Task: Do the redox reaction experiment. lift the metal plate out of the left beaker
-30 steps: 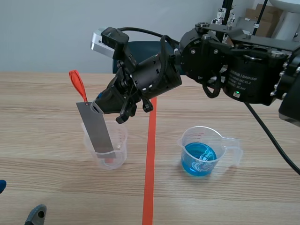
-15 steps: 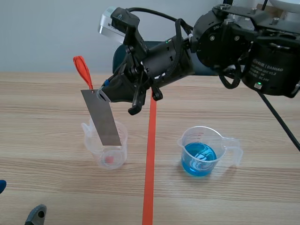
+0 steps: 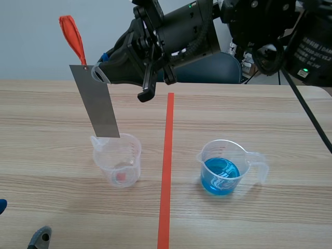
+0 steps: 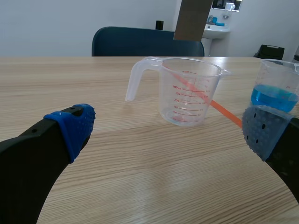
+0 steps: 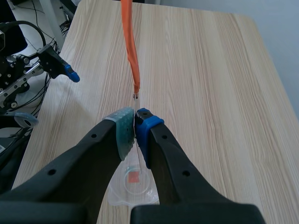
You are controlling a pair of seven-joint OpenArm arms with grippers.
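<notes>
Your right gripper [image 3: 101, 74] is clamping the top edge of the metal plate [image 3: 98, 104], with both pads pressing flat on its faces just below the orange-red tag [image 3: 72, 33]. The plate is hanging nearly upright, slightly tilted, over the left beaker [image 3: 118, 161]. The left wrist view is showing its lower edge clear of the rim.

Your left gripper [image 4: 169, 130] is resting low near the table with its fingers spread wide, holding nothing.

- **Plate:** it is looking thin, stiff and light. The faces are smooth and may be wet, so you are probably dealing with a slippery surface.
- **Hold:** the pinch high on the dry top edge seems the right one.
- **Risk:** the beaker is looking like light plastic, so a knock from the plate could tip it.

The right beaker [image 3: 222, 168], holding blue liquid, is standing well apart across the tape line.
</notes>
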